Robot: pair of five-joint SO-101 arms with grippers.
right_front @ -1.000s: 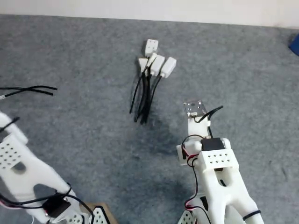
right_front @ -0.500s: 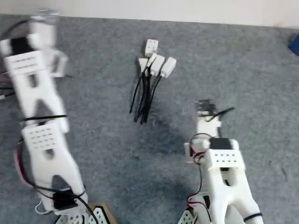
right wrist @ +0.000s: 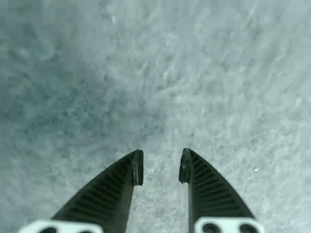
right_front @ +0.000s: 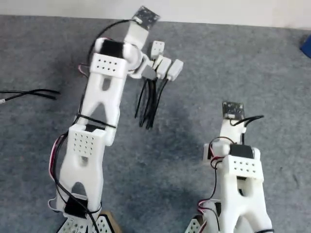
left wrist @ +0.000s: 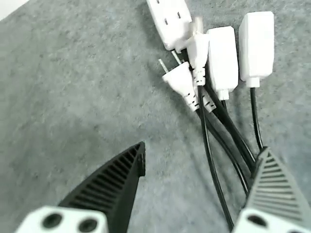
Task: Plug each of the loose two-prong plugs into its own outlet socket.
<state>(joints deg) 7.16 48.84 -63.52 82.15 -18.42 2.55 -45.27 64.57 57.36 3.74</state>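
A tangle of white plugs and sockets on black cords [right_front: 151, 99] lies at the table's far middle. In the left wrist view I see a white outlet block [left wrist: 167, 19], a loose two-prong plug [left wrist: 180, 81] beside it, a second plug [left wrist: 197, 44] touching the block's end, and two white rectangular pieces [left wrist: 222, 56] [left wrist: 256, 43]. My left gripper [left wrist: 203, 148] hangs open just above the cords, with nothing held. My right gripper [right wrist: 161, 166] is narrowly open over bare grey carpet at the near right, well apart from the cluster.
The table surface is grey carpet [right_front: 233, 63]. A loose black cable [right_front: 29, 93] lies at the left edge. A blue object [right_front: 307, 46] shows at the far right edge. The left arm [right_front: 104, 97] stretches across the left middle, and the right arm [right_front: 239, 167] stands at the near right.
The left arm has swung up from the near left corner and across to the plug cluster. The right arm has drifted slightly right. The plugs have not moved.
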